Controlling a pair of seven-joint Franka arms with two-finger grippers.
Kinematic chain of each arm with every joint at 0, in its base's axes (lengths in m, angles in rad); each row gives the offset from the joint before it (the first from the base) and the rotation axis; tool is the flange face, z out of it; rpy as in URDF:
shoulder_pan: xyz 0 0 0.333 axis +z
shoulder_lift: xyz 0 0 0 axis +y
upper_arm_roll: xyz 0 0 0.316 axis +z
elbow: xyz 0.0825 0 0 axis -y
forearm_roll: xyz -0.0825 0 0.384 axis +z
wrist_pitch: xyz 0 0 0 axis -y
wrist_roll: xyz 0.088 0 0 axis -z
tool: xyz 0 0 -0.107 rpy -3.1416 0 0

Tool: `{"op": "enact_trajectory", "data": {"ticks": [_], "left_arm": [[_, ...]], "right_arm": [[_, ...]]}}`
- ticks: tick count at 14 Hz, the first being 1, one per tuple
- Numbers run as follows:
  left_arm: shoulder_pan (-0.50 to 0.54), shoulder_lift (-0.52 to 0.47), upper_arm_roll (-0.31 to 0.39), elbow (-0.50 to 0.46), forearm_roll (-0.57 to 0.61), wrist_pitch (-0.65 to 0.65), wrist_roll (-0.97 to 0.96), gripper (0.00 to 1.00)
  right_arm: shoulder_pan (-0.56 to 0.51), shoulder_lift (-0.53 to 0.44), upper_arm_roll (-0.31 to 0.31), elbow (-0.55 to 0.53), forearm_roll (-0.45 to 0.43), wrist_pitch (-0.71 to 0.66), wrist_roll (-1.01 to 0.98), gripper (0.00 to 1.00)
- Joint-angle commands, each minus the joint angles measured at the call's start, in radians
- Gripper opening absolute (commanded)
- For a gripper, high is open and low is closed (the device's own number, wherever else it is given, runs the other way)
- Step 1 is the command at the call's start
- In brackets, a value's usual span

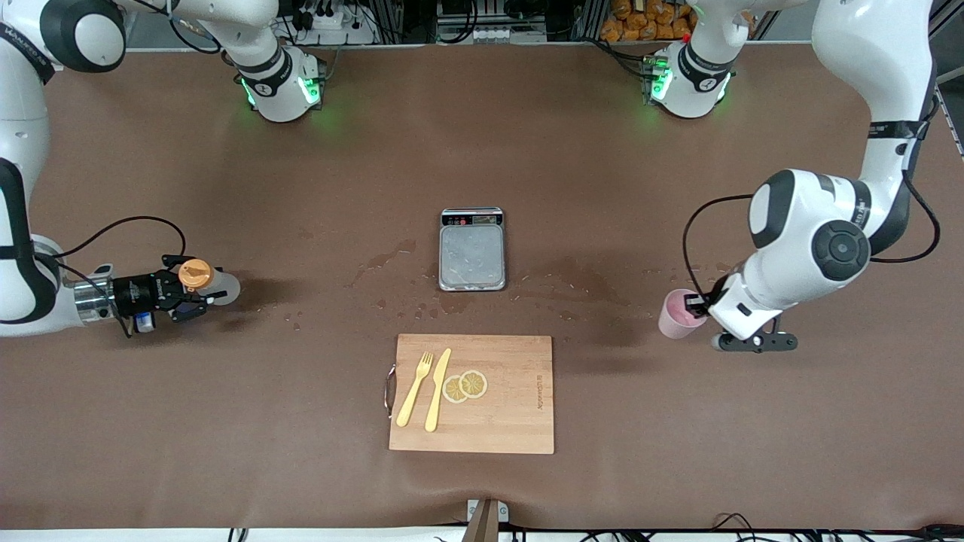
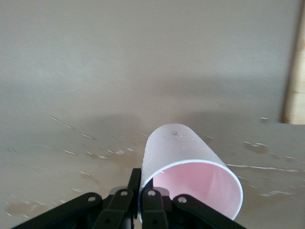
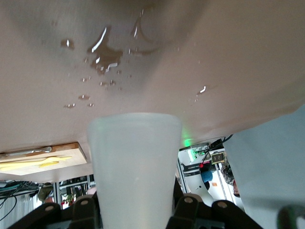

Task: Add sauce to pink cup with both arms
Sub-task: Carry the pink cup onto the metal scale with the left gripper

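We see a brown table from a high camera. Toward the right arm's end of the table, the right arm's black two-finger gripper (image 1: 197, 295) reaches in sideways and pinches the small translucent whitish squeeze bottle with an orange nozzle cap (image 1: 205, 283). In the right wrist view the bottle's pale body (image 3: 134, 167) fills the space between the two black fingers (image 3: 83, 210), which press on either side of it.

Toward the left arm's end, the left arm's black gripper (image 1: 697, 305) meets the small pale pink plastic tumbler (image 1: 678, 315). In the left wrist view the tumbler (image 2: 190, 174) is tilted with its open round rim facing the camera, and the black fingers (image 2: 151, 205) close on its rim wall, pinching it.

Midway between the two grippers sits a small silver kitchen scale with a square metal plate (image 1: 471, 250), with scattered wet spots on the table around it. Nearer the front camera lies a rectangular wooden cutting board (image 1: 512, 421) carrying a yellow plastic fork (image 1: 415, 389), a yellow plastic knife (image 1: 437, 390) and two lemon slices (image 1: 465, 386).
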Motion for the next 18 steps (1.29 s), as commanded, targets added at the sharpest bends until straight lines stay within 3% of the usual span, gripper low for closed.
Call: {"op": "enact_trajectory", "data": {"ticks": [1, 5, 9, 15, 18], "left_arm": [[-0.018, -0.011, -0.063, 0.052, 0.002, -0.086, -0.118, 0.0], [-0.126, -0.011, -0.104, 0.078, 0.007, -0.102, -0.299, 0.0], [-0.245, 0.001, -0.112, 0.113, -0.006, -0.103, -0.434, 0.0], [-0.373, 0.125, -0.115, 0.158, -0.073, -0.091, -0.507, 0.0], [-0.434, 0.222, -0.115, 0.235, -0.072, -0.077, -0.518, 0.0]], "right_arm": [[0.049, -0.104, -0.006, -0.014, -0.038, -0.011, 0.108, 0.5], [0.127, -0.19, -0.007, -0.009, -0.062, -0.003, 0.238, 0.5], [0.183, -0.227, -0.007, 0.017, -0.12, 0.012, 0.314, 0.43], [0.278, -0.251, -0.004, 0.081, -0.212, 0.01, 0.461, 0.42], [0.318, -0.251, -0.003, 0.103, -0.261, 0.009, 0.492, 0.42]]}}
